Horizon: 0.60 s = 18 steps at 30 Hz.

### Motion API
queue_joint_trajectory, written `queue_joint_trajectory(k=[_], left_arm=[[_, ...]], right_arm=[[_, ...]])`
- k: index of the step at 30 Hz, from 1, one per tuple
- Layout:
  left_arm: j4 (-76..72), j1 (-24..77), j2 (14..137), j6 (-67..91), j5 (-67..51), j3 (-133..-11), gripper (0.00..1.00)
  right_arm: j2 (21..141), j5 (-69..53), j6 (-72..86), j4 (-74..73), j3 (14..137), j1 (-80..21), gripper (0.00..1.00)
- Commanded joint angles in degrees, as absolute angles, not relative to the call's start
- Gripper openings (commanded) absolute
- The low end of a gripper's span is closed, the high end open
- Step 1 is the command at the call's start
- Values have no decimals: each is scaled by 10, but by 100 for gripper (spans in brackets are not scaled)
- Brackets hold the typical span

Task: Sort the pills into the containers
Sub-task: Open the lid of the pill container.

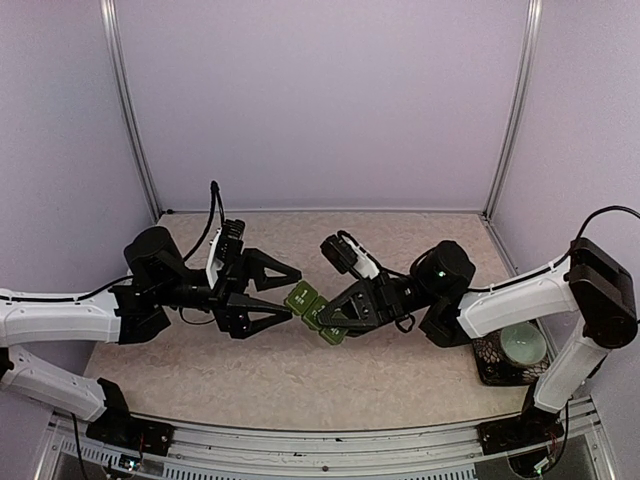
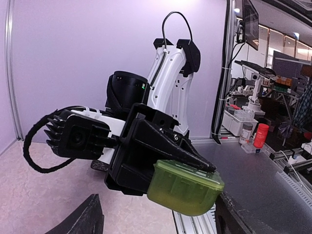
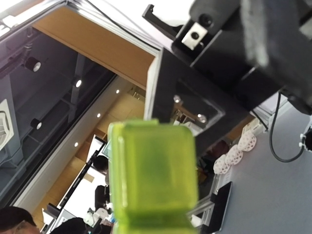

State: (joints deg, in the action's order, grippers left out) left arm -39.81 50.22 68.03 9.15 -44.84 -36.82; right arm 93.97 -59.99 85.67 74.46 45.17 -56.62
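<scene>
Starting from the containers (image 1: 316, 311): up in mid-air over the middle of the tabletop (image 1: 300, 395), resting on nothing, lying slantwise between the two arms, lids seemingly up. Clamped at the end nearer the right arm by the fingers of the right gripper (image 1: 332, 324), with the rest of the strip sticking out unsupported. Flanked at that free end by the left gripper (image 1: 291, 296), fingers spread wide apart, apparently touching nothing.

Most likely trouble: the moment of bringing the left fingers in.
- If closing off-centre on the free end: levering the strip round in a one-ended hold, twisting it askew or working it loose.
- If releasing on the right before gripping firmly on the left: a fall to the tabletop, possibly popping a lid on landing.
- If prying at a lid while holding so little of the strip: flexing at the joints between compartments, then a sideways flick out of the grip.

Cannot tell what, if anything, sits inside, so cannot judge the chance of a spill.

Further out, a pale green bowl (image 1: 523, 346) beside the right arm's base, well apart from all this.
</scene>
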Motion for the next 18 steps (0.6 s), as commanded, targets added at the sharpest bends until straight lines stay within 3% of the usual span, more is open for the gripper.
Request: queue_joint_trajectory(k=[1,18], left_arm=[[-385,499,680,51,-490,-397,74],[-391,510,703,9,-556,-427,54]], right_arm=[[955,-622,879,760,454,-575,0],[986,-627,940,835,455,-579,0]])
